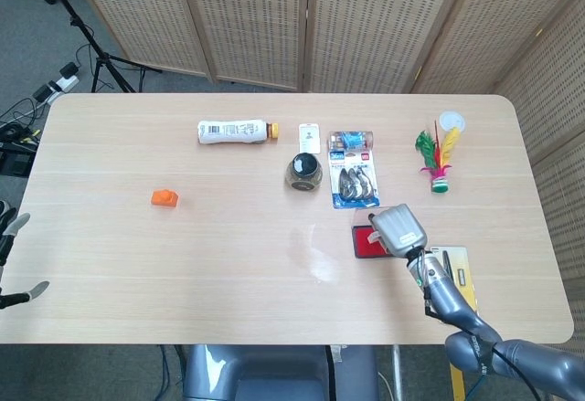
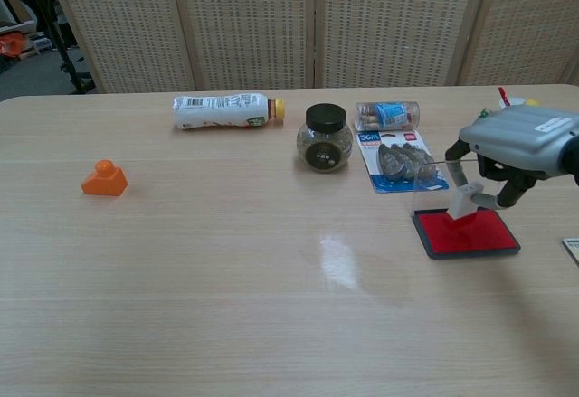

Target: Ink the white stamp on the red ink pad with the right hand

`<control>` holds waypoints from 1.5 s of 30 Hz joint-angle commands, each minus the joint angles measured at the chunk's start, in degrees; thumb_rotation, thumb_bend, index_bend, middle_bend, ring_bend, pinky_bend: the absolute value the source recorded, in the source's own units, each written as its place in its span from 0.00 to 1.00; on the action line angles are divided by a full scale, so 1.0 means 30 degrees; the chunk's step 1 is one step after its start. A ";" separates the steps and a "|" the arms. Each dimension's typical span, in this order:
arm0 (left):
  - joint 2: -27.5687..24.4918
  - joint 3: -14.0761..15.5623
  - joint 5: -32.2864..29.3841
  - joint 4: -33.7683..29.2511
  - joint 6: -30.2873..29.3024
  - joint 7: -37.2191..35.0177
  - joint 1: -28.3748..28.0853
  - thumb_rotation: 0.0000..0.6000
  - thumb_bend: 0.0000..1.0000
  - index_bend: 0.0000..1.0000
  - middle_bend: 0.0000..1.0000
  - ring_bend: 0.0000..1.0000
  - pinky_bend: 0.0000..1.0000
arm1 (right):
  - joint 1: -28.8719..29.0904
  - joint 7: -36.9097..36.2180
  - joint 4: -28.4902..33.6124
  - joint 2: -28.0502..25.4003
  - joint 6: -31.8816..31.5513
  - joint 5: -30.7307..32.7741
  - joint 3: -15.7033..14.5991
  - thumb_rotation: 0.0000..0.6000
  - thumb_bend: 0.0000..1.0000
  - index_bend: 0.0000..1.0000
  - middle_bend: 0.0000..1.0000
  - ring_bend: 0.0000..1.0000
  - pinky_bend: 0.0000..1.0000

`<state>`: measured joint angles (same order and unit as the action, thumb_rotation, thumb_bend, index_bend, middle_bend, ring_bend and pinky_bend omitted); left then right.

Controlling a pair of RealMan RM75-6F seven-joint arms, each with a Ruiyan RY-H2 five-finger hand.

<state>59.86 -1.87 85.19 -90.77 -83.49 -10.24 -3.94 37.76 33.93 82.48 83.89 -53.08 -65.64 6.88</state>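
Note:
The red ink pad [image 2: 470,233] lies right of the table's middle, its clear lid [image 2: 432,180] raised at the back. My right hand [image 2: 517,145] hovers over it and pinches the white stamp [image 2: 464,203] from above. The stamp is tilted, with its lower end over the red surface. In the head view the right hand [image 1: 397,228] covers most of the ink pad [image 1: 366,242], and the stamp's white end shows there. My left hand [image 1: 16,260] only shows at the far left edge, fingers apart, holding nothing.
Behind the pad lie a blue blister pack [image 2: 400,162], a small tube [image 2: 387,113], a dark-lidded jar [image 2: 325,137] and a lying bottle [image 2: 224,110]. An orange block [image 2: 105,180] sits far left. A feathered shuttlecock [image 1: 435,159] and a yellow packaged tool [image 1: 457,269] are at the right.

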 commanded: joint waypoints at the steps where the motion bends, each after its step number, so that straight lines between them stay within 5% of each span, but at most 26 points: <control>1: 0.0022 0.0026 0.0033 -0.0007 -0.0019 0.0053 0.0008 1.00 0.00 0.00 0.00 0.00 0.00 | -0.0057 0.0180 -0.0106 0.0245 -0.0314 0.0016 -0.0157 1.00 0.49 0.53 0.97 1.00 1.00; 45: 0.0130 0.0044 -0.0101 -0.0054 0.0031 0.0370 -0.0041 1.00 0.00 0.00 0.00 0.00 0.00 | -0.0457 -0.1134 -0.2612 0.1279 -0.0062 -0.0293 -0.1265 1.00 0.50 0.53 0.97 1.00 1.00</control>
<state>60.25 -1.74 84.89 -90.93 -83.39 -9.12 -4.07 36.38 30.52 74.65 87.73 -53.27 -66.52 3.08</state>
